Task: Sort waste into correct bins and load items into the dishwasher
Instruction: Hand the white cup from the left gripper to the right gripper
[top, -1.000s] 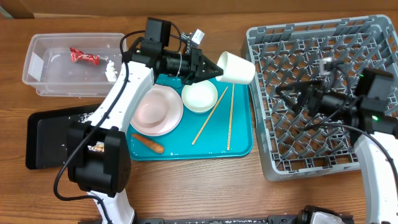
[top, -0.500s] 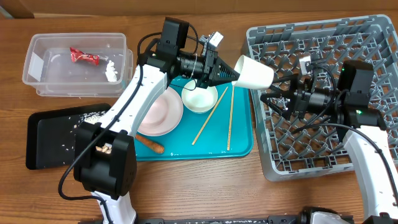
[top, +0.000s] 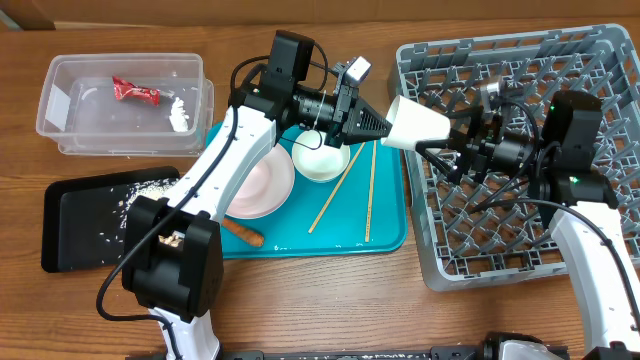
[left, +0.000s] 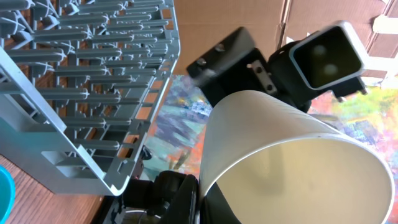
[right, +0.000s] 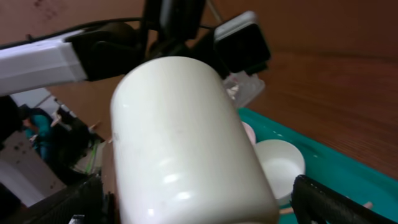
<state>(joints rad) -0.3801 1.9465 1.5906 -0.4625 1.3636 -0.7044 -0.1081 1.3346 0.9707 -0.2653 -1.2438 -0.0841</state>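
1. Cup position. The white cup (top: 418, 123) is off the table, held in the air over the gap between the teal tray (top: 385, 228) and the left rim of the dish rack (top: 418, 230). It lies on its side. Its long axis runs left to right across the table, with the mouth toward the left arm and the closed base toward the right arm.

2. Left gripper (top: 383, 122). It is clamped on the cup at the rim end. I cannot tell how each finger sits against the rim.

3. Right gripper (top: 452, 148). The jaws are apart. In the right wrist view its fingers (right: 336, 200) show at the bottom corners, spread wider than the cup, with the cup body straight ahead. From overhead the tips are just beside the base end. I cannot tell whether they touch it.

4. Step in hand. I judge this to be a hand-over. It turns on the base end lying directly ahead of the open right jaws. The right arm is nearer the rack and should take the cup. Its jaws must span the body and close before I release the left.

5. Clearance. The rack pegs stand below the right arm. The white bowl (top: 320, 158) and chopsticks (top: 370, 190) lie under the left arm, apart from it. Risk: the smooth wall may slip when squeezed.
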